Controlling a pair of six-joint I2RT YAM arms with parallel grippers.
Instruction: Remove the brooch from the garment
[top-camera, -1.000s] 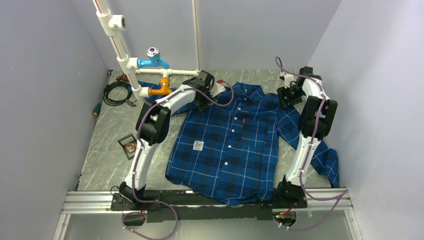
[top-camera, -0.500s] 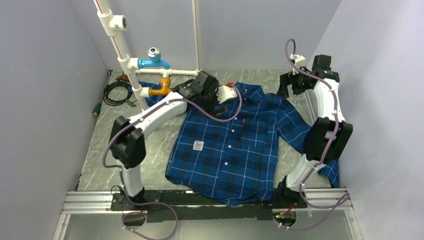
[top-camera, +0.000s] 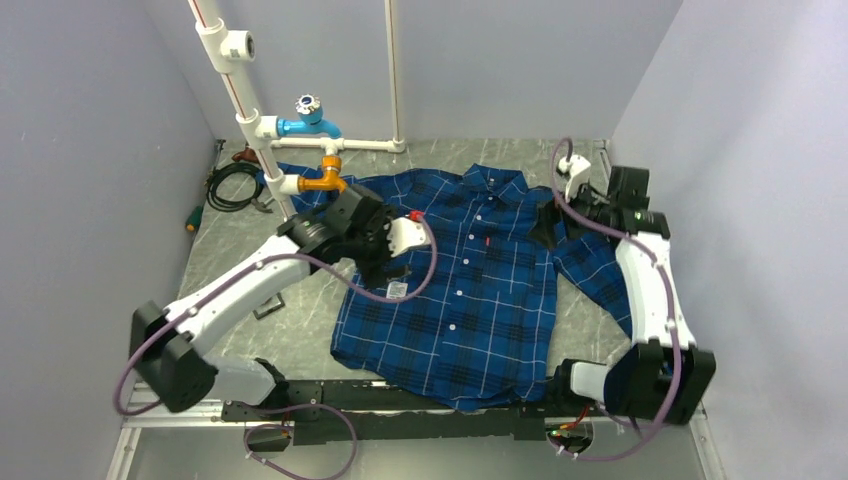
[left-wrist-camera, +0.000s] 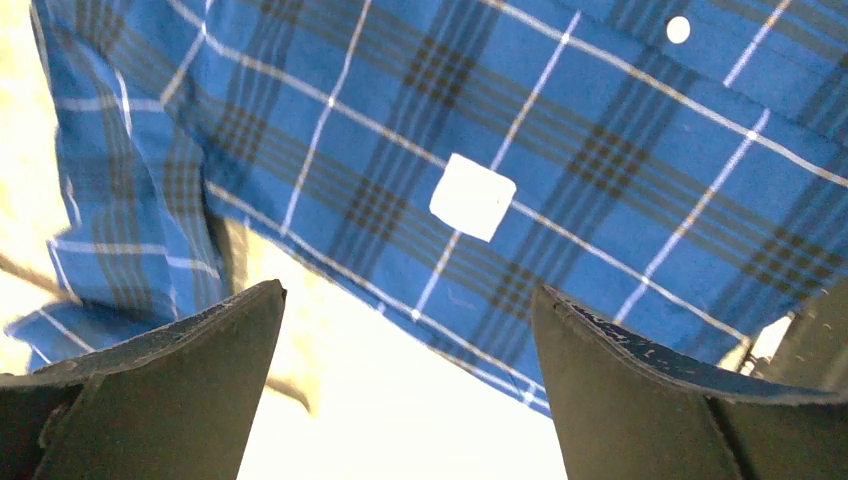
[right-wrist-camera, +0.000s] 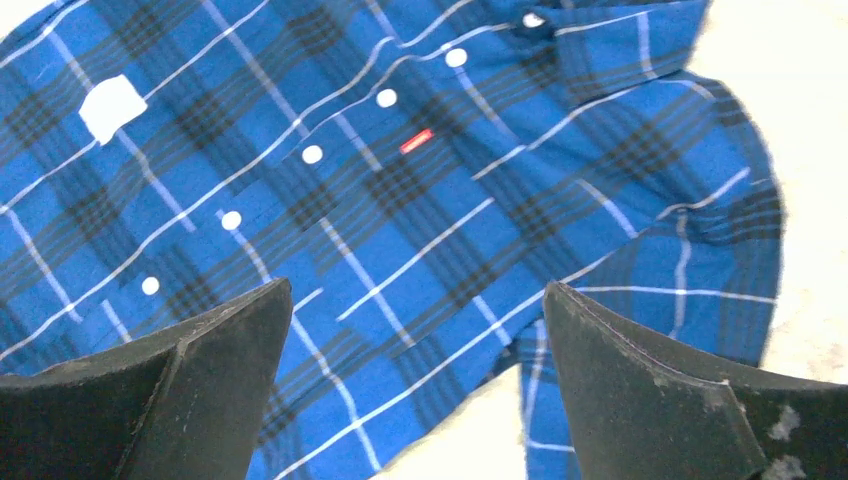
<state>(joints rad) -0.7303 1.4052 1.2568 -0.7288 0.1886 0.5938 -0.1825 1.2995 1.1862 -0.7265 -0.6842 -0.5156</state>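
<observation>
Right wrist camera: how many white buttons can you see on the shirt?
5, in a diagonal row down the shirt: first button, second, third, fourth, fifth. A pale spot at the top edge may be a sixth; more could lie outside this view.

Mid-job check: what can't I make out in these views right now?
- Brooch: unclear which small piece on the shirt it is.
- Top view: the left arm covers part of the garment and table.
- Left wrist view: mostly fabric around the white label; frame edges cut off the rest.
- Right wrist view: table washed out by glare.
</observation>
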